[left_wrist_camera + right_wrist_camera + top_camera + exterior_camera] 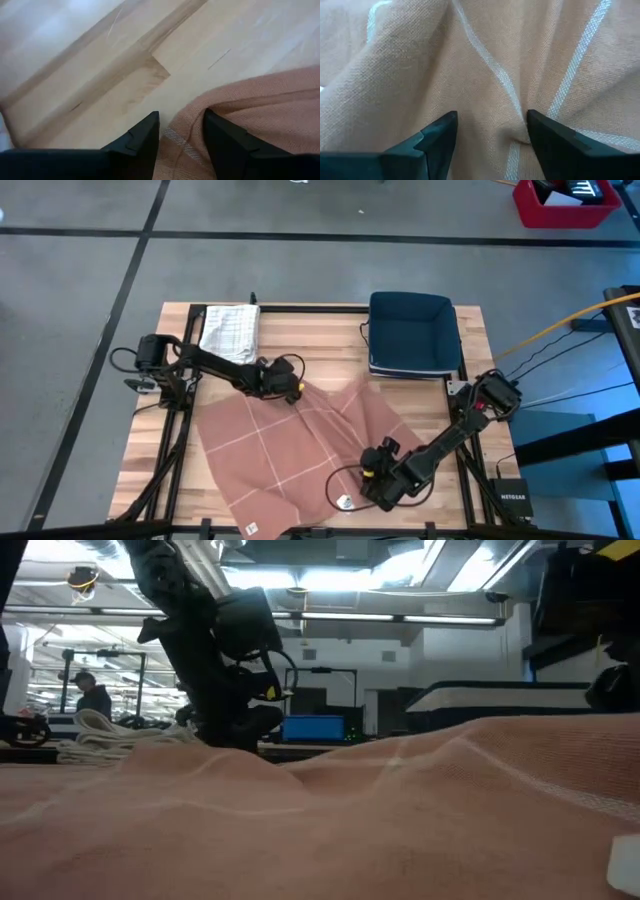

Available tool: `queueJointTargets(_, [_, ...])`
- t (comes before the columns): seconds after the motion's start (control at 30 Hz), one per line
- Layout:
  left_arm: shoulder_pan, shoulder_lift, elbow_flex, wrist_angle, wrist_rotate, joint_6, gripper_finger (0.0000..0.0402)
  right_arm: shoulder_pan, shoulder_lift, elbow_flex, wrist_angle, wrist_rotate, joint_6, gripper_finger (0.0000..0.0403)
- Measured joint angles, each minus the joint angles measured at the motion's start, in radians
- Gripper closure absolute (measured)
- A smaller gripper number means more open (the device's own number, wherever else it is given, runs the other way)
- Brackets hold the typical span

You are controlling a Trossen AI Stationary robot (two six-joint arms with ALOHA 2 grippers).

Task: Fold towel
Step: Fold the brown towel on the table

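Where towel (pixel 260 115) corner bunches, left claw (pixel 181 142) straddles.

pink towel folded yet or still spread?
Mostly spread: the pink towel lies open on the table, rumpled at its far corner, no fold made.

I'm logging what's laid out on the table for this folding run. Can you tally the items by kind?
Pink towel with white stripes, spread out: 1
White checked towel, folded: 1
Dark blue bin: 1
Total: 3
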Motion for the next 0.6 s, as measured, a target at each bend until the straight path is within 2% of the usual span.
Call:
queueJointTargets(0.2, [-0.070, -0.121, 0.018, 0.029, 0.085, 0.112, 0.0259, -0.032, -0.019, 0.049, -0.088, 0.069, -0.077, 0.0160])
queueJointTargets(0.3, [-0.116, -0.209, 0.035, 0.087, 0.078, 0.202, 0.0259, -0.071, -0.037, 0.058, -0.136, 0.127, -0.128, 0.0160])
queueJointTargets(0.4, [-0.142, -0.233, 0.028, 0.067, 0.110, 0.261, 0.0259, -0.123, -0.072, 0.056, -0.151, 0.141, -0.195, 0.0160])
queueJointTargets(0.6, [-0.200, -0.198, -0.033, 0.087, 0.220, 0.177, 0.0259, -0.261, -0.136, 0.058, -0.224, 0.218, -0.321, 0.0160])
